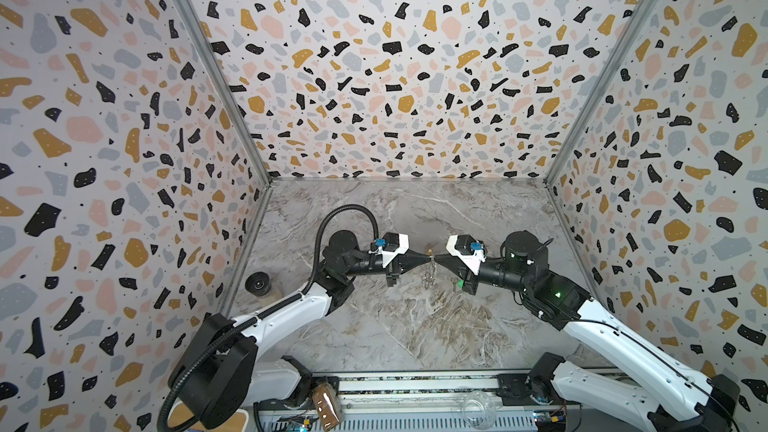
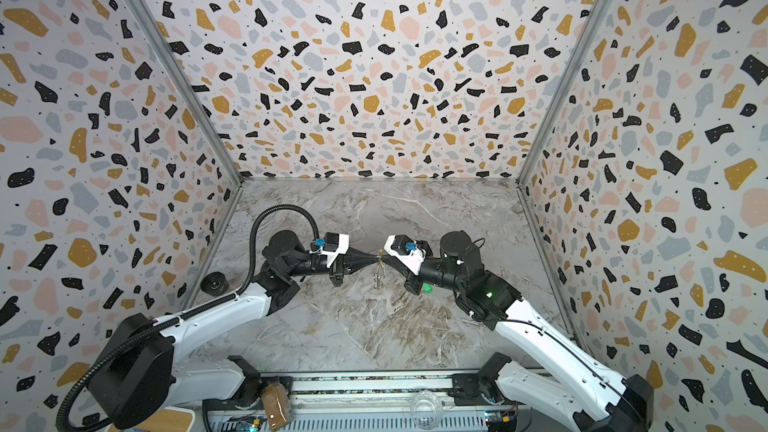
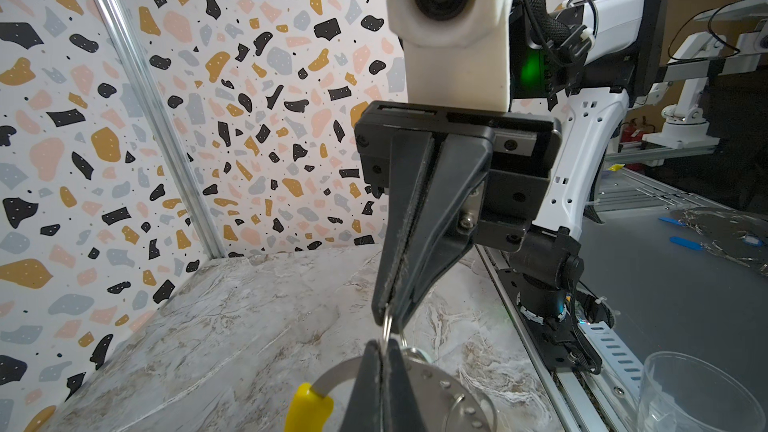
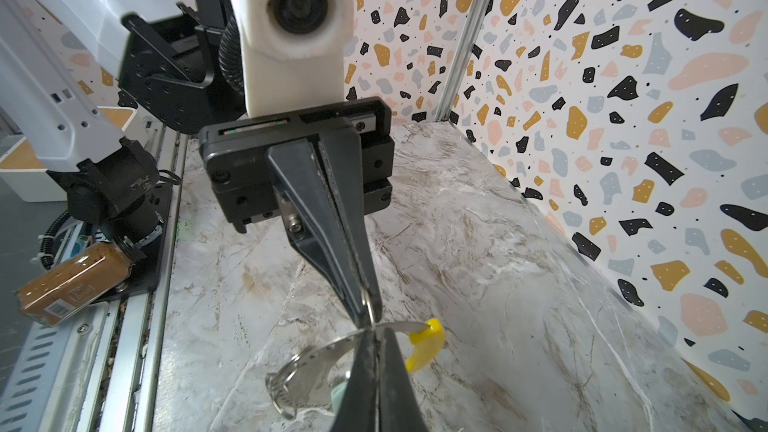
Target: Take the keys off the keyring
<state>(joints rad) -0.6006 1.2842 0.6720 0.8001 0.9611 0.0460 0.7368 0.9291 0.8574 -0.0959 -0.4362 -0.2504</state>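
Note:
The keyring, a thin grey dotted hoop with a yellow sleeve, hangs above the marble table between both grippers. They meet tip to tip in both top views. My left gripper is shut on a small wire ring. My right gripper is shut on the same small wire ring. The small wire ring stands between the two tips. A pale mint key tag hangs under the hoop. A bright green tag lies on the table below the right gripper's body.
A dark tape roll sits by the left wall. At the front rail lie a brown spice jar and a clear glass cup. Patterned walls close in the left, right and back sides of the table.

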